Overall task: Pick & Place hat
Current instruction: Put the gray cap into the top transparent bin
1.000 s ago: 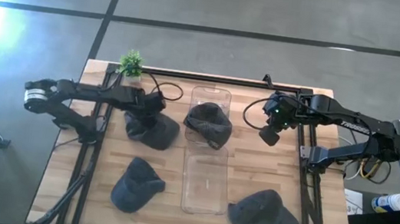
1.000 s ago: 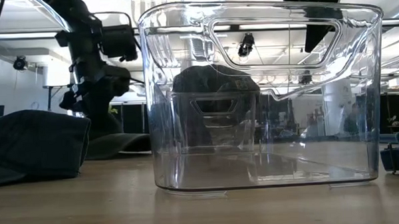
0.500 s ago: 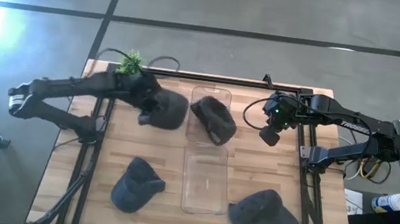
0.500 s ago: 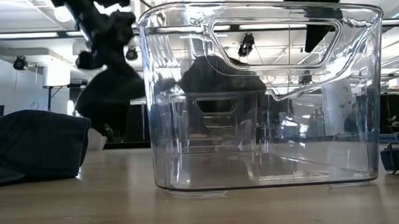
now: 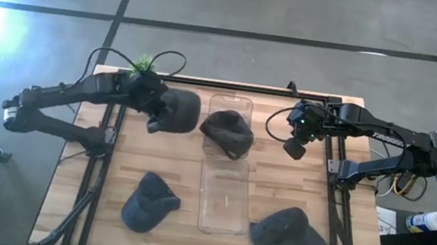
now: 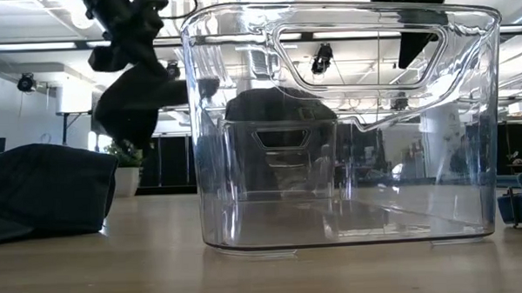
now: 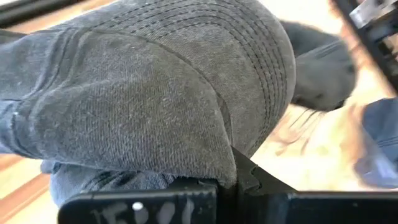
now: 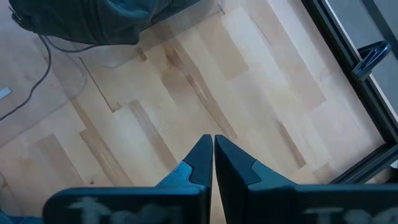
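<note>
The left hand [image 5: 154, 116] is clamped on a dark grey cap [image 5: 176, 110], holding it lifted clear of the bench [image 5: 277, 189], just beside the clear plastic bin [image 5: 221, 212] on the hand's right. A second cap [image 5: 228, 133] lies in the bin's far end. Two more caps [image 5: 150, 201] [image 5: 289, 238] rest on the bench nearer the front. The right hand [image 5: 293, 148] hangs over bare wood past the bin, its fingers [image 8: 202, 158] pressed together with nothing between them.

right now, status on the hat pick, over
Left gripper shut on hat, held off the table beside the clear bin. Right gripper shut, idle. One hat in bin.
</note>
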